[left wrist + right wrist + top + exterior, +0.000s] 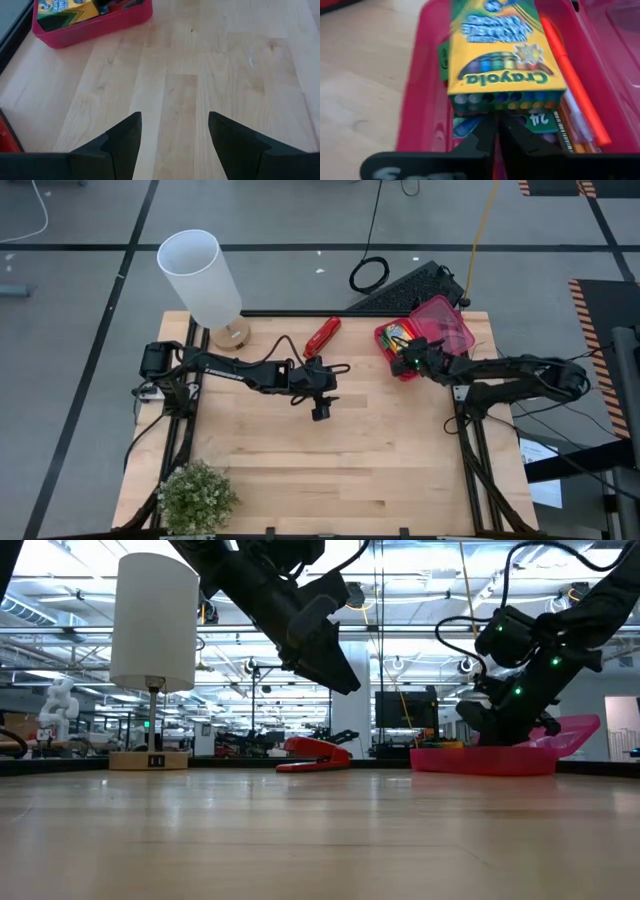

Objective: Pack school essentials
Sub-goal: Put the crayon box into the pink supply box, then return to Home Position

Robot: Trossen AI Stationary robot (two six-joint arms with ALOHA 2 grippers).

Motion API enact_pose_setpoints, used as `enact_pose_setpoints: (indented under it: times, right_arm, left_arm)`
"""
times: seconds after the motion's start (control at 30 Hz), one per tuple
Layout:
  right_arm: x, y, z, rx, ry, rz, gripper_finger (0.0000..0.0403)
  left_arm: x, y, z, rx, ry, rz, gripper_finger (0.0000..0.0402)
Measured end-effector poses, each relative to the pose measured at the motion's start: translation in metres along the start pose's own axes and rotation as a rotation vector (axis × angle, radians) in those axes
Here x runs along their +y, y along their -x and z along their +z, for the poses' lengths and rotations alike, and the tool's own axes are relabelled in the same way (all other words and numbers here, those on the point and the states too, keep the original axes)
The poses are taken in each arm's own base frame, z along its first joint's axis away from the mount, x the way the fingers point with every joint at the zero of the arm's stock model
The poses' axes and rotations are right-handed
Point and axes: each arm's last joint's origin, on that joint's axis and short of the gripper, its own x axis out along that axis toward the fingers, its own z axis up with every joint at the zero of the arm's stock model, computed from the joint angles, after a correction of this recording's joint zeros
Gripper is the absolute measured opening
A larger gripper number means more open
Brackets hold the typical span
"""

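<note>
Crayon box (502, 47) atop pink box (422, 100); right gripper (496, 132) closed; left gripper (175, 135) apart.

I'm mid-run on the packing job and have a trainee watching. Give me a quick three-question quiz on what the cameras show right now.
1. True or false: the crayon box lies inside the pink box.
2. Which gripper is over the pink box? A) left gripper B) right gripper
3. Fill in: the red stapler lies on the table between the lamp and the ____.

Key
1. True; an orange marker lies beside it in there.
2. B. The right gripper's fingers are shut, at the crayon box's end; the left gripper hangs open over bare table.
3. Pink box.
</note>
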Motion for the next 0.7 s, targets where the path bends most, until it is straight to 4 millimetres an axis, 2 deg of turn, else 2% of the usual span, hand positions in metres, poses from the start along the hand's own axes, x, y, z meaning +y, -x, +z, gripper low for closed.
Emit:
enact_pose_setpoints:
  times: [0.17, 0.33, 0.6, 0.7]
  right_arm:
    - [0.001, -0.007, 0.0, -0.011, 0.015, -0.004, 0.0018]
    - [0.002, -0.003, 0.005, -0.048, 0.03, 0.022, 0.0018]
    - [-0.005, 0.024, 0.006, 0.02, 0.07, 0.16, 0.0018]
    - [-0.006, 0.038, 0.006, 0.016, 0.109, 0.241, 0.0018]
  left_arm:
    - [0.0, 0.0, 0.0, -0.002, 0.002, 0.0, 0.0234]
    - [0.0, 0.0, 0.0, -0.002, 0.013, 0.0, 0.0234]
    - [0.0, 0.0, 0.0, -0.003, 0.026, 0.001, 0.0234]
    - [0.0, 0.008, 0.005, -0.027, 0.046, 0.0, 0.0234]
